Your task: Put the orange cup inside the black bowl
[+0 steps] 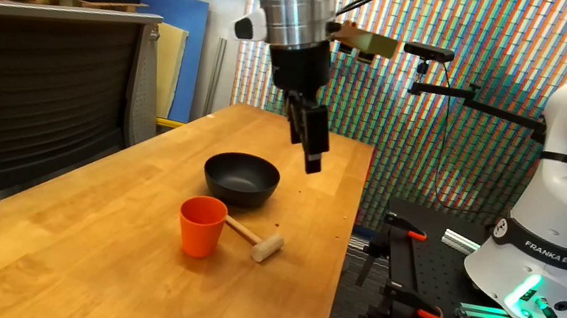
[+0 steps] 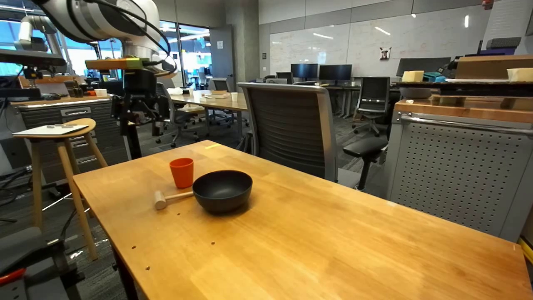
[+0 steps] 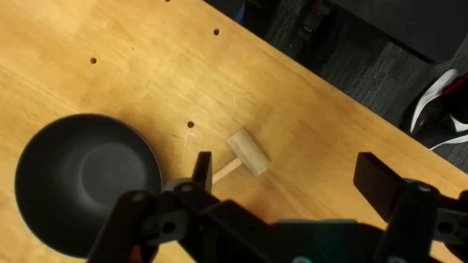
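The orange cup (image 1: 200, 232) stands upright on the table in both exterior views (image 2: 182, 173). In the wrist view the gripper hides most or all of it; a small reddish patch shows at the lower left. The black bowl (image 1: 241, 178) stands upright beside the cup, also in an exterior view (image 2: 222, 191) and at the left of the wrist view (image 3: 87, 182). Its inside looks empty. My gripper (image 3: 283, 164) is open with nothing between its fingers. It hangs well above the table in both exterior views (image 1: 305, 154) (image 2: 140, 128).
A small wooden mallet (image 1: 267, 247) lies on the wooden table (image 1: 255, 317) between cup and bowl, its handle toward the bowl; the wrist view shows its head (image 3: 248, 152). A chair (image 2: 291, 129) stands at the table's long edge. The robot base (image 1: 537, 274) stands off the opposite edge.
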Robot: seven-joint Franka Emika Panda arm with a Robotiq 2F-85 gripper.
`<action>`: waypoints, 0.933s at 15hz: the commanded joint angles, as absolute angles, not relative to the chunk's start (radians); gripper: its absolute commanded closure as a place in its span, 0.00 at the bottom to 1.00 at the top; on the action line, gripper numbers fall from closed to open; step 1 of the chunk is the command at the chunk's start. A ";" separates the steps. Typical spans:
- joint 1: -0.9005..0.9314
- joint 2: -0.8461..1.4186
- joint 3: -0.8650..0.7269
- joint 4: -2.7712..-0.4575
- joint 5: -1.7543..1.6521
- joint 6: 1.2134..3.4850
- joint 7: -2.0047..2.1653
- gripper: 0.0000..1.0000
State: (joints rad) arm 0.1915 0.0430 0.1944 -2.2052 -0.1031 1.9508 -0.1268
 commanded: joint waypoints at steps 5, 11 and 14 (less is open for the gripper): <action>0.229 0.483 0.187 -1.731 -0.201 1.900 -0.137 0.00; 0.212 0.748 0.163 -1.432 -0.162 1.857 -0.194 0.00; 0.210 0.863 0.132 -1.290 -0.173 1.810 -0.197 0.00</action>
